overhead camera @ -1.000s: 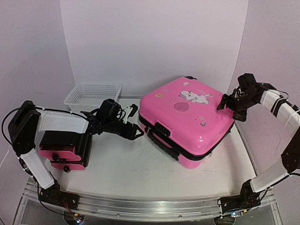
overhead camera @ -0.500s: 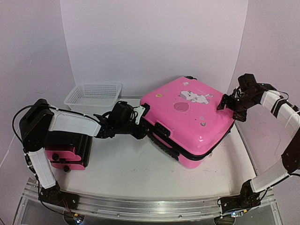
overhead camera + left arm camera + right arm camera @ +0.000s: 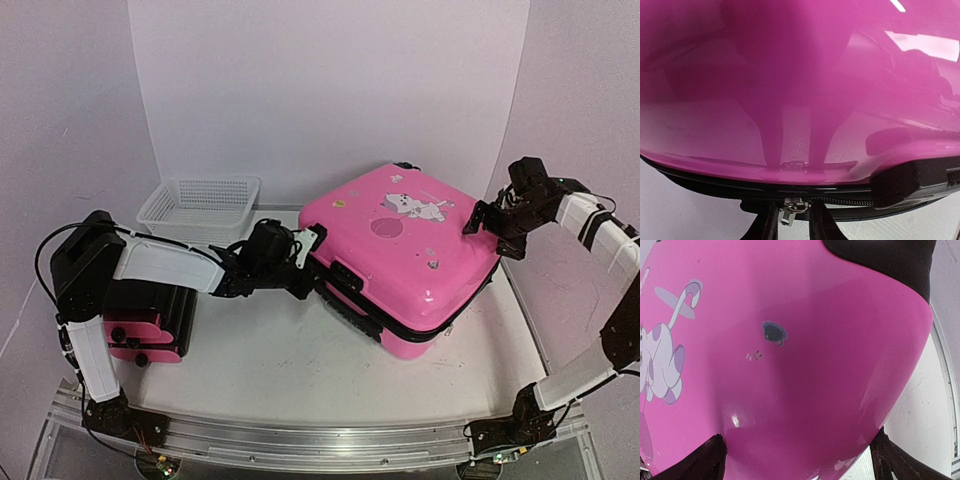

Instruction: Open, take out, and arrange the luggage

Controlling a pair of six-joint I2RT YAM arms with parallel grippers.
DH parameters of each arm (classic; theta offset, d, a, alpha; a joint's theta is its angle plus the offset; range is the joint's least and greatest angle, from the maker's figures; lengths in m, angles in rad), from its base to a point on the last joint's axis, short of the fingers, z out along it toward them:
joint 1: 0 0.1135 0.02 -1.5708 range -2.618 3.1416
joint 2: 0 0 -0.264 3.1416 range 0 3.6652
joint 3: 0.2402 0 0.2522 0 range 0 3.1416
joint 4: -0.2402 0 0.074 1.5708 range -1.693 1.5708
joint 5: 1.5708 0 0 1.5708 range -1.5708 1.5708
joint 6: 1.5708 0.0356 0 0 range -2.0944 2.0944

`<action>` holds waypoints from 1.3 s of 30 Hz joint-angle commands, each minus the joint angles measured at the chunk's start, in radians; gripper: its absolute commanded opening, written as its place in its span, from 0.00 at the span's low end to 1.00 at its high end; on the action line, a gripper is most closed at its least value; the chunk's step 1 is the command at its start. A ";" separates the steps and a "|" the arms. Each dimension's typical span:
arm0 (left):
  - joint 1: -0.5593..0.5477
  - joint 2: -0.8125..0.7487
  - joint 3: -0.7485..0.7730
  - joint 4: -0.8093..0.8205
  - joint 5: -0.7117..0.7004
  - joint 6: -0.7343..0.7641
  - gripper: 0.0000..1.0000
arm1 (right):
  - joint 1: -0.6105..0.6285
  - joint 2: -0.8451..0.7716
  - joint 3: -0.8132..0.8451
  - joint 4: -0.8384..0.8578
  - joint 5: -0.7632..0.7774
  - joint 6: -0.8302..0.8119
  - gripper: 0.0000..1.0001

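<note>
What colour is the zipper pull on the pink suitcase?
The zipper pull is silver metal, against black zipper trim; it shows best in the left wrist view.

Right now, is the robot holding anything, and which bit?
Cannot be told for sure: the left gripper has the zipper pull of the luggage between its fingers, not clearly pinched. The right gripper is open.

white mesh basket (image 3: pixel 200 200), white table (image 3: pixel 270 370)

Luggage (image 3: pixel 400 255) sits right of centre on the bench (image 3: pixel 270 365), basket (image 3: pixel 200 203) behind its left, smaller case (image 3: pixel 150 315) far left.
</note>
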 commanded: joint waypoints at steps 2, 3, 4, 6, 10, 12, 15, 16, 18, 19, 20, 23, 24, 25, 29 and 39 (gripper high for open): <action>-0.004 0.050 0.059 0.048 -0.062 0.025 0.18 | 0.031 0.061 -0.048 -0.044 -0.114 -0.048 0.98; -0.005 0.049 0.057 0.048 -0.053 0.028 0.21 | 0.031 0.061 -0.050 -0.044 -0.113 -0.048 0.98; -0.005 0.044 0.048 0.049 -0.039 0.035 0.27 | 0.031 0.060 -0.051 -0.045 -0.113 -0.049 0.98; -0.004 0.029 0.030 0.049 -0.027 0.043 0.35 | 0.031 0.060 -0.052 -0.044 -0.113 -0.049 0.98; -0.006 0.023 0.012 0.049 -0.034 0.058 0.34 | 0.030 0.055 -0.056 -0.044 -0.108 -0.052 0.98; -0.004 0.035 0.017 0.050 -0.039 0.062 0.33 | 0.030 0.058 -0.056 -0.044 -0.111 -0.053 0.98; -0.004 0.058 0.040 0.050 -0.029 0.065 0.28 | 0.031 0.064 -0.053 -0.044 -0.121 -0.053 0.98; -0.004 0.063 0.044 0.049 -0.028 0.066 0.28 | 0.031 0.063 -0.051 -0.044 -0.120 -0.053 0.98; -0.005 0.064 0.042 0.049 -0.027 0.071 0.28 | 0.030 0.060 -0.051 -0.044 -0.117 -0.051 0.98; -0.005 0.065 0.040 0.050 -0.027 0.075 0.28 | 0.030 0.056 -0.053 -0.044 -0.116 -0.050 0.98; -0.003 0.066 0.038 0.049 -0.027 0.079 0.28 | 0.030 0.053 -0.053 -0.044 -0.115 -0.051 0.98; -0.001 0.064 0.024 0.051 0.022 0.095 0.29 | 0.031 0.049 -0.056 -0.044 -0.112 -0.052 0.98; 0.000 0.063 0.023 0.052 0.027 0.101 0.28 | 0.030 0.049 -0.057 -0.044 -0.112 -0.052 0.98; 0.002 0.062 0.022 0.052 0.038 0.104 0.27 | 0.031 0.050 -0.059 -0.044 -0.114 -0.053 0.98; 0.025 0.062 0.017 0.057 0.123 0.107 0.25 | 0.031 0.052 -0.061 -0.044 -0.121 -0.052 0.98; 0.049 0.075 0.032 0.057 0.086 0.095 0.24 | 0.031 0.049 -0.065 -0.044 -0.128 -0.054 0.98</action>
